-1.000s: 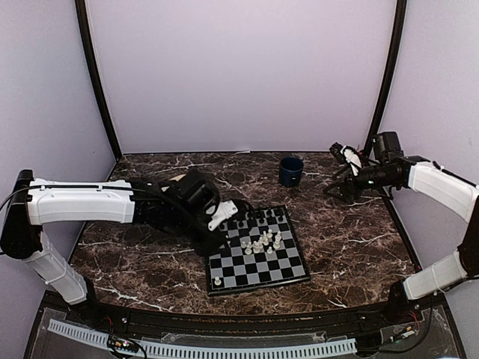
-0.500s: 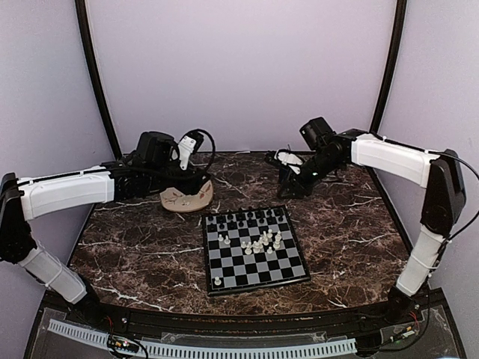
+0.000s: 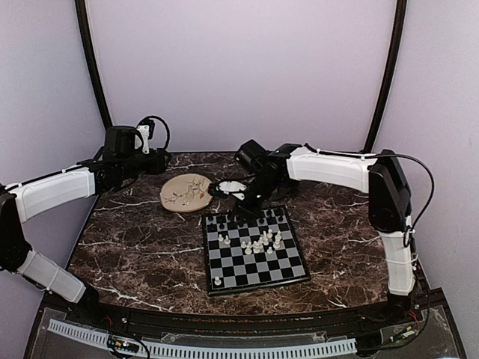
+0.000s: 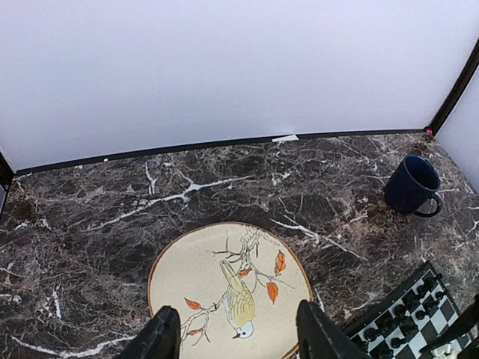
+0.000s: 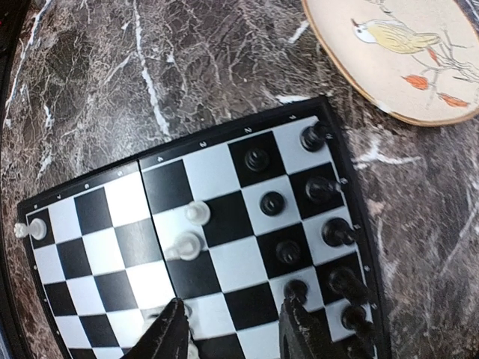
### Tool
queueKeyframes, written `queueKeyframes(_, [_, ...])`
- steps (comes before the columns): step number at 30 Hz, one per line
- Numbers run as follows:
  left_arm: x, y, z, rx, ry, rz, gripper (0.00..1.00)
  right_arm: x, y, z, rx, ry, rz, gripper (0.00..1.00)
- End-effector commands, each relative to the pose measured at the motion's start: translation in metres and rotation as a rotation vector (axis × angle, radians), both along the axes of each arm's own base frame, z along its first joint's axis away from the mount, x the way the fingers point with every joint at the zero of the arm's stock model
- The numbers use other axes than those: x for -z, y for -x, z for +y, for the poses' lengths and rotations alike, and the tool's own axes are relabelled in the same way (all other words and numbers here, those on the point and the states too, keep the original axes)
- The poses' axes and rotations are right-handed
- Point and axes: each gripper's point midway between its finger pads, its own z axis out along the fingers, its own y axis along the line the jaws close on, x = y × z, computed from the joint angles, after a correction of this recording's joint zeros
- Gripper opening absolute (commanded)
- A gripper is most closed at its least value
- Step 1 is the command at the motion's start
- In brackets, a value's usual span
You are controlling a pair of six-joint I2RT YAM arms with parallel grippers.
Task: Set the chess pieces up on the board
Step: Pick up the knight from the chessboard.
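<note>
The board (image 3: 258,273) lies mid-table; its corner also shows in the left wrist view (image 4: 441,320). Black chess pieces (image 3: 247,221) stand along its far rows, cream-white ones (image 3: 262,241) cluster in the middle, and one white pawn (image 3: 217,281) stands at the near left corner. My right gripper (image 3: 241,202) hangs open and empty over the far left of the board (image 5: 239,262), between black pieces (image 5: 322,187) and white pieces (image 5: 196,212). My left gripper (image 3: 163,161) is open and empty, above the near side of the plate (image 4: 238,338).
The round beige plate with a bird picture (image 3: 185,192) lies left of the board's far corner (image 4: 224,269). A dark blue cup (image 4: 412,185) stands at the back right of the plate, hidden behind my right arm in the top view. Tent walls close in.
My left arm has swung from the board back to the far left, uncovering the plate. My right arm has swept from the far right, past the cup, to the board's far left edge.
</note>
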Motion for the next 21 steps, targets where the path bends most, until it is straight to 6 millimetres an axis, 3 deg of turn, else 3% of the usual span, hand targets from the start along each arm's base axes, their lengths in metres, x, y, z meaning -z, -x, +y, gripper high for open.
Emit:
queueKeyframes(1, [-0.018, 0.007, 0.001, 0.001, 0.039, -0.052, 0.56, 0.008, 0.014, 0.022, -0.039, 0.027, 0.002, 0.46])
queueKeyframes(11, [-0.021, 0.008, -0.001, 0.016, 0.047, -0.057, 0.56, 0.036, 0.031, 0.029, -0.084, 0.093, 0.032, 0.57])
queueKeyframes(21, [-0.018, 0.008, -0.003, 0.032, 0.045, -0.049, 0.56, 0.048, 0.031, 0.035, -0.076, 0.105, 0.048, 0.48])
